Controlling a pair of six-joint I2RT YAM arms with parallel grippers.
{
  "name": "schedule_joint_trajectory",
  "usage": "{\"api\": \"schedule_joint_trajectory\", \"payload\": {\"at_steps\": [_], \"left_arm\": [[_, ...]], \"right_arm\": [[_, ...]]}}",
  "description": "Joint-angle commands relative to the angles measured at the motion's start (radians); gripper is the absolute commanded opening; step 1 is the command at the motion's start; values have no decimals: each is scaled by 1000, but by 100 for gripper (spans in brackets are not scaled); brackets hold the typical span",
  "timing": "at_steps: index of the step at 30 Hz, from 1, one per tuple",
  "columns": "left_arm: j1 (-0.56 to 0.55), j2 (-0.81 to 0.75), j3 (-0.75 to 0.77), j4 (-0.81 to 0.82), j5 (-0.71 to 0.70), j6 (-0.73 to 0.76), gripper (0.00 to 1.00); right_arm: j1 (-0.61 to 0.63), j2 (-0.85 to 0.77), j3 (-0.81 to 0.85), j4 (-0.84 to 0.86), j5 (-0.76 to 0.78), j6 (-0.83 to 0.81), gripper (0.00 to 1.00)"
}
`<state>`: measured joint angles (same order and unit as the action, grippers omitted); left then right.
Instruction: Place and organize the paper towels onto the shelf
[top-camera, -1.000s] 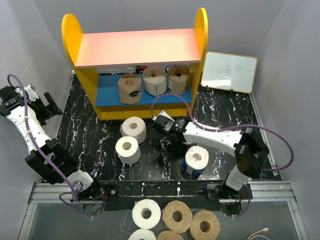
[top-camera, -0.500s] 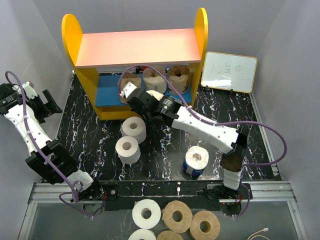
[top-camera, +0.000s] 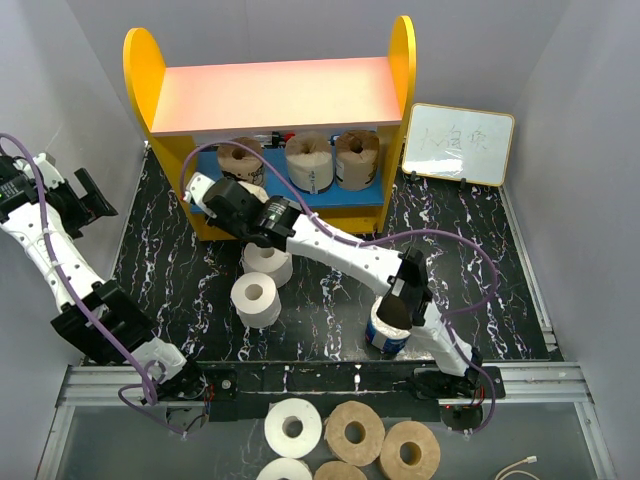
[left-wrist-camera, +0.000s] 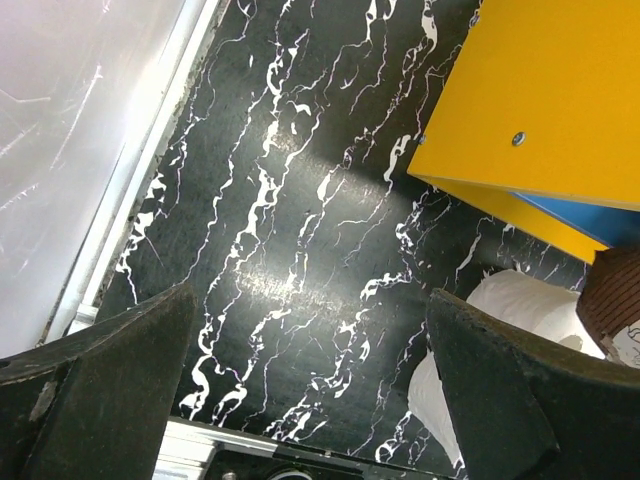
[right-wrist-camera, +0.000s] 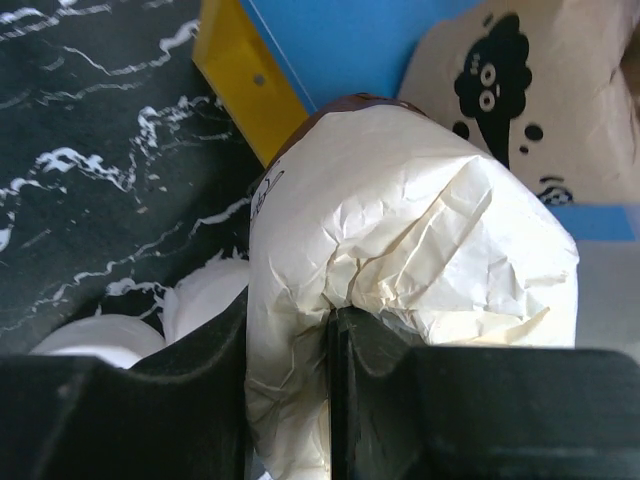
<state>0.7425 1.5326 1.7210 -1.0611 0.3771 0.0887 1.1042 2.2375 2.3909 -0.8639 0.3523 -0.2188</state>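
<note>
The shelf (top-camera: 270, 95) has yellow sides, a pink top and a blue lower board (top-camera: 215, 190). Three tan rolls (top-camera: 308, 160) stand on the lower board. My right gripper (top-camera: 222, 198) reaches to the shelf's left front and is shut on a cream paper-wrapped roll (right-wrist-camera: 400, 230), held at the blue board's (right-wrist-camera: 350, 40) front edge beside a tan roll with a black print (right-wrist-camera: 520, 100). Two white rolls (top-camera: 262, 275) stand on the table, and a blue-wrapped roll (top-camera: 390, 325) stands near the front. My left gripper (top-camera: 85, 200) is open and empty at the far left.
A small whiteboard (top-camera: 458, 143) leans at the shelf's right. Several more rolls (top-camera: 350, 435) lie on the lower ledge in front of the arm bases. In the left wrist view, the yellow shelf side (left-wrist-camera: 540, 100) and a white roll (left-wrist-camera: 520, 310) lie to the right.
My right arm has swung left from the table's middle to the shelf's left front with the wrapped roll. The leftmost tan roll now sits further back and left. My left arm shifted slightly.
</note>
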Motion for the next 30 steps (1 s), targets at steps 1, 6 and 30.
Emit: {"api": "schedule_joint_trajectory", "payload": {"at_steps": [1, 6, 30], "left_arm": [[3, 7, 33, -46, 37, 0, 98], [2, 7, 31, -85, 139, 73, 98], [-145, -61, -112, -169, 341, 310, 98]], "right_arm": [[27, -17, 92, 194, -2, -39, 0], [32, -14, 90, 212, 34, -33, 0], [-70, -95, -61, 214, 164, -100, 0]]}}
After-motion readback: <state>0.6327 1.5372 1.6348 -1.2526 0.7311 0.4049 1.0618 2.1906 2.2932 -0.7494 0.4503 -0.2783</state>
